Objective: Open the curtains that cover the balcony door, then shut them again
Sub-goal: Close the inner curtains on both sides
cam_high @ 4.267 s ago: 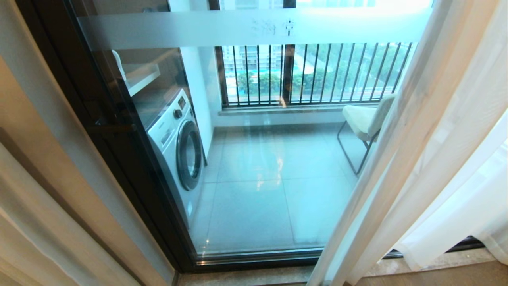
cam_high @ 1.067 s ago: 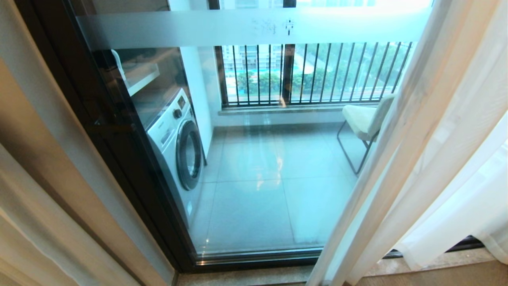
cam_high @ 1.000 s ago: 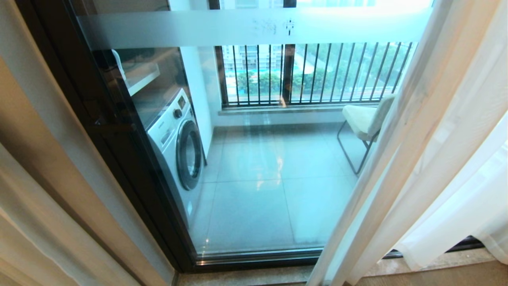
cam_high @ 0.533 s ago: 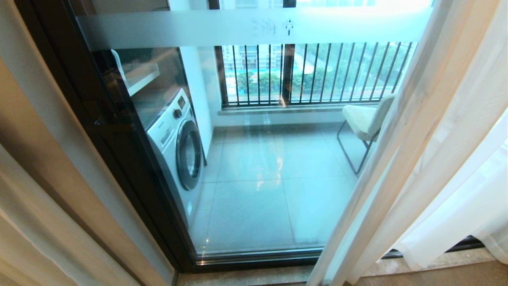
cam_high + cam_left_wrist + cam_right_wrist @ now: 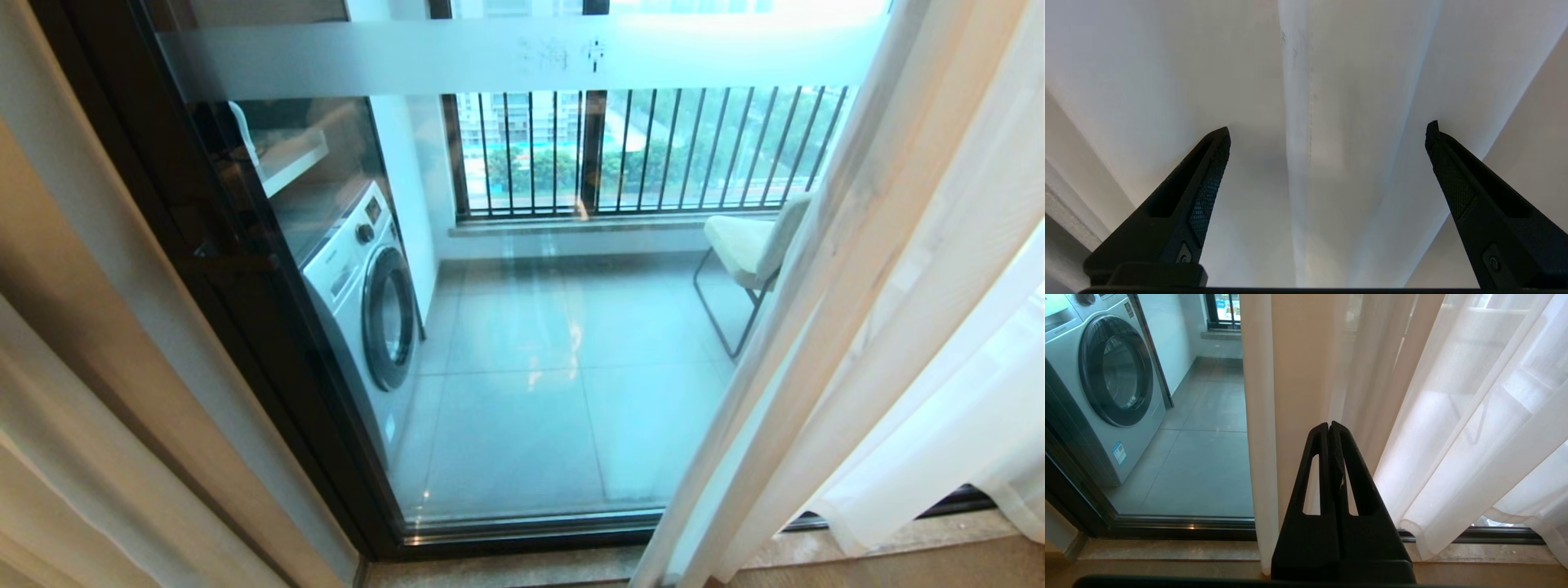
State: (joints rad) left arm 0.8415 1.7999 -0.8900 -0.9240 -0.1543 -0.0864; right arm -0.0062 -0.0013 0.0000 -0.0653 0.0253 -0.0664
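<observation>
The balcony door point(image 5: 522, 392) shows as bare glass in a dark frame point(image 5: 269, 359), with a frosted band point(image 5: 490, 57) across the top. The sheer white curtains point(image 5: 882, 327) hang bunched at its right side, and more pale fabric point(image 5: 98, 490) hangs at the left. Neither gripper is in the head view. In the left wrist view my left gripper point(image 5: 1329, 127) stands open wide close to white curtain folds, and a hemmed seam point(image 5: 1298, 122) runs between its fingers without touching them. My right gripper point(image 5: 1329, 424) is shut on nothing, low in front of the right curtain point(image 5: 1453, 416).
Behind the glass stand a washing machine point(image 5: 367, 302) at the left and a pale chair point(image 5: 751, 249) at the right, before a black-barred railing window point(image 5: 653, 147). A stone sill point(image 5: 506, 567) runs along the door's foot. A tan drape point(image 5: 73, 327) hangs far left.
</observation>
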